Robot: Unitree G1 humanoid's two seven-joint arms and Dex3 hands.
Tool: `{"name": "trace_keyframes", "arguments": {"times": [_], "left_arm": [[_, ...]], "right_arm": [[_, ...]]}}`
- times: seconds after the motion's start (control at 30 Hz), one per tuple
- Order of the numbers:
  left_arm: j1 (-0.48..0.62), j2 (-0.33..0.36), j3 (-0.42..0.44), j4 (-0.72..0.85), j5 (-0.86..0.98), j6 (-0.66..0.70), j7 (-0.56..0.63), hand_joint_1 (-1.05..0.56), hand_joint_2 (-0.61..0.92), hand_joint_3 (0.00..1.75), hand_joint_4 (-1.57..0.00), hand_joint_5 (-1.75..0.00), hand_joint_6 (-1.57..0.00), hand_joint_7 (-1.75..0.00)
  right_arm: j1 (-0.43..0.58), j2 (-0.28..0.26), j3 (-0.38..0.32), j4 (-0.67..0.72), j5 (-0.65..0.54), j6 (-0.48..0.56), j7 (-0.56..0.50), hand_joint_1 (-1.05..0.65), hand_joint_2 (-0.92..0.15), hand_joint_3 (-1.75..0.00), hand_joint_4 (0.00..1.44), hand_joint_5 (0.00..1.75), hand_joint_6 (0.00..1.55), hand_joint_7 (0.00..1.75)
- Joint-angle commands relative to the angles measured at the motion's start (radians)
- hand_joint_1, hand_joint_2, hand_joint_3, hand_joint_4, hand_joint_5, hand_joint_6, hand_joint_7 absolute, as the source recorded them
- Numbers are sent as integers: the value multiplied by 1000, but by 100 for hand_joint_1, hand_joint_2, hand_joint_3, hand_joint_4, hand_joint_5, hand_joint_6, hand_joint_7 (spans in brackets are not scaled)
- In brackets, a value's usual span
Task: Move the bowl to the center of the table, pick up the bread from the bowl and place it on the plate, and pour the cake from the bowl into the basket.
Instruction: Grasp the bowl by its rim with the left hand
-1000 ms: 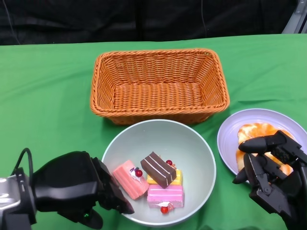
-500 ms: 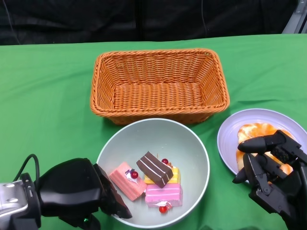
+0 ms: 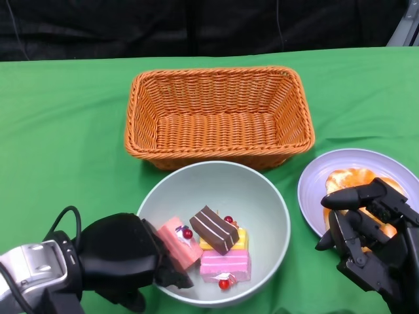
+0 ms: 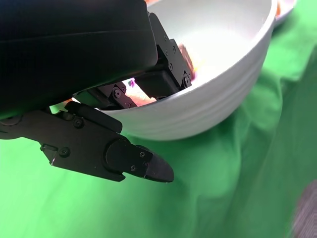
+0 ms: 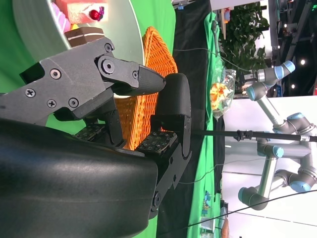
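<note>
Green cloth covers the table, with black drapery along the top edge of the head view. An orange wicker basket sits in the upper middle of that frame, and just below it, close to its near wall, stands the pale grey-green bowl. Inside the bowl lie the cake pieces: a chocolate striped slice resting on a yellow piece, a pink slice under them, and a salmon-pink slice with a red cherry toward the left. At the lower left, the left hand straddles the bowl's near-left rim; the left wrist view shows fingers inside the bowl and the thumb under its outer wall. At the right edge of the head view a lavender plate carries the glazed bread. The right hand hovers over the plate's near side, fingers closed together and holding nothing.
</note>
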Motion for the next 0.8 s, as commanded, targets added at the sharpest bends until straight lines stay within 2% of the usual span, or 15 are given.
{"name": "trace_keyframes", "arguments": {"times": [0.03,0.13,0.17,0.2,0.23,0.27,0.3,0.4,0.63,0.67,0.77,0.8], "left_arm": [[-19,-9,-21,56,-7,-38,80,-32,90,1,-96,-5,-98,-6],[-45,-33,-44,144,20,-109,231,-27,85,0,-120,-17,-116,-13],[-52,-40,-48,174,21,-135,278,-25,86,0,-110,-56,-115,-26],[-57,-46,-49,201,14,-159,312,-23,90,1,-88,-118,-92,-84],[-63,-51,-49,225,6,-182,340,-20,91,3,-79,-146,-74,-124],[-69,-55,-48,251,-7,-206,362,-18,92,5,-74,-163,-61,-154],[-77,-59,-46,278,-26,-232,375,-16,92,6,-73,-169,-57,-164],[-96,-62,-45,340,-80,-291,373,-18,92,9,-72,-174,-51,-173],[-121,-29,-41,419,-296,-401,243,-22,92,23,-73,-175,-48,-175],[-123,-24,-44,425,-339,-414,214,-22,92,25,-74,-175,-50,-172],[-127,1,-77,428,-526,-435,91,-22,89,34,-75,-175,-68,-138],[-127,12,-96,422,-604,-432,41,-22,82,49,-75,-175,-72,-132]], "right_arm": [[-5,-1,-3,2,-5,-18,-4,-16,-73,-74,68,153,71,117],[-3,-1,-4,4,-5,-23,-3,-15,-73,-76,68,153,71,117],[-2,-1,-5,5,-3,-24,-2,-14,-73,-76,67,153,70,117],[-2,-2,-6,7,-1,-27,0,-14,-73,-77,67,153,70,116],[-2,-3,-6,9,-2,-29,0,-13,-73,-77,67,153,70,116],[-2,-4,-6,9,-5,-30,-1,-13,-72,-77,67,153,70,117],[-1,-5,-6,9,-8,-30,-1,-13,-72,-77,67,153,71,117],[0,-3,-3,8,-9,-26,-2,-14,-72,-77,68,153,71,117],[1,2,-1,17,-12,-33,-5,-15,-72,-75,70,152,72,117],[0,2,-1,19,-11,-33,-5,-15,-72,-75,70,152,72,117],[-1,4,-1,24,-8,-36,-5,-15,-73,-74,71,153,72,117],[-2,4,-2,25,-8,-37,-5,-15,-73,-74,71,153,72,117]]}}
